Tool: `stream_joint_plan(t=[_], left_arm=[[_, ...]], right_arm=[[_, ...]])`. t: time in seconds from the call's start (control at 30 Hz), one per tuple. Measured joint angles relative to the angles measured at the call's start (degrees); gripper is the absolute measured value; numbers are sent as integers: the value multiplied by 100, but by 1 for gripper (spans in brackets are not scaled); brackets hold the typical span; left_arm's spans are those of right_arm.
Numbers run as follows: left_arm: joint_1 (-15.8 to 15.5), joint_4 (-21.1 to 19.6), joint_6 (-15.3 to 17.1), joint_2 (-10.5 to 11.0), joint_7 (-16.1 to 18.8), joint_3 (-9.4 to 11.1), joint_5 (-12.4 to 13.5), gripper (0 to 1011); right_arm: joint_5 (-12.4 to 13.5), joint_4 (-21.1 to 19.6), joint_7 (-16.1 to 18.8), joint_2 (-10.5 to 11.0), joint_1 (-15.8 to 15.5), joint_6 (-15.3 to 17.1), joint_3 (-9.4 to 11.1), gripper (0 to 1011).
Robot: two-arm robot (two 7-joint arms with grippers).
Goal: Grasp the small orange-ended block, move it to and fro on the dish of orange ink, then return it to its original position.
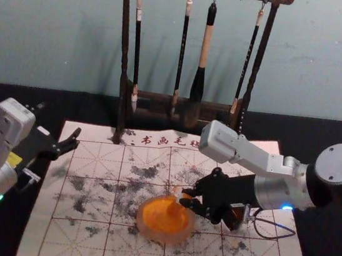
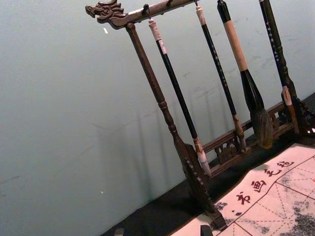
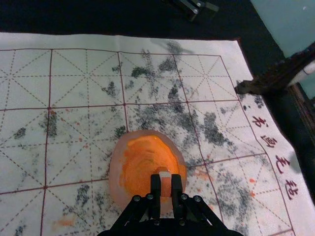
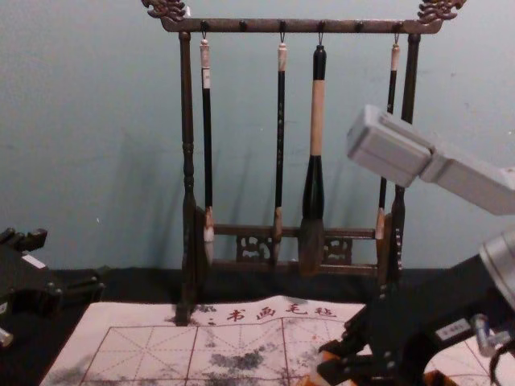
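Head view: dish (image 1: 165, 240), orange ink (image 1: 156, 219)

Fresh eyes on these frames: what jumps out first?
Probably the vivid orange ink in its round dish on the ink-blotted mat, with the right gripper holding a small block over it. Next, the dark carved rack standing behind with four hanging brushes, one much thicker than the rest.
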Motion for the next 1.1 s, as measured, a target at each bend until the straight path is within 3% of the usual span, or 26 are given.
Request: stream_joint_plan(t=[0.6,1.1], left_arm=[[0,0,0,0,0,0,0,1001],[0,0,0,0,0,0,0,1001]], right_arm=[[79,-553,80,392,-207,180,70,107],[52,-489,111,244,-132,191,-56,107]])
